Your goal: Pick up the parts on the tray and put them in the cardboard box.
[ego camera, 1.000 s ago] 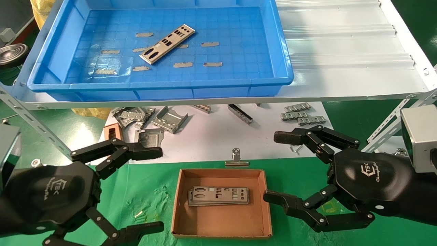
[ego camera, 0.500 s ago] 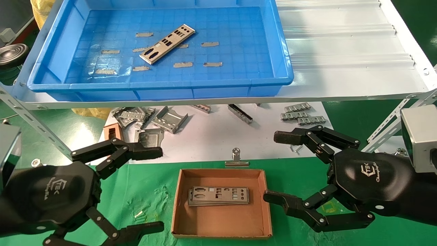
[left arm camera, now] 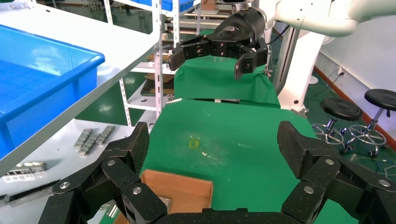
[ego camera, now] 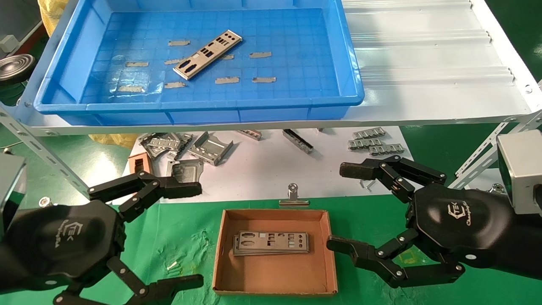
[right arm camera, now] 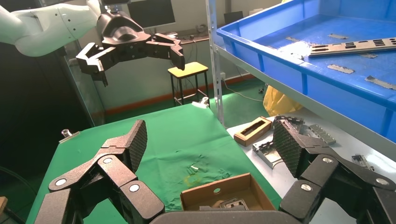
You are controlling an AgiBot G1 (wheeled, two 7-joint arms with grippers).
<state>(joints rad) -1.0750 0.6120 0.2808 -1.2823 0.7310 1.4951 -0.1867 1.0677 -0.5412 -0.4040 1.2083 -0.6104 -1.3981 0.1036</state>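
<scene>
Left gripper (ego camera: 192, 233): fingers spread wide, holding nothing, low over the green cloth just left of the cardboard box (ego camera: 228, 277). Right gripper (ego camera: 341, 207): likewise spread and empty, beside the box's right wall.

Change over the last second: none. Both arms sit in the same pose, no part displaced. Judgement: a pause between cycles, most likely after a drop-off.

Cardboard box holds a small stack of parts (ego camera: 271, 242), lying flat near its middle. One part (ego camera: 207, 54) remains in the tray (ego camera: 355, 91), diagonal on the blue grid floor among tan tape strips (ego camera: 226, 80), well apart from both grippers. Task looks near its end: one pick left, a reach up and forward onto the shelf.
</scene>
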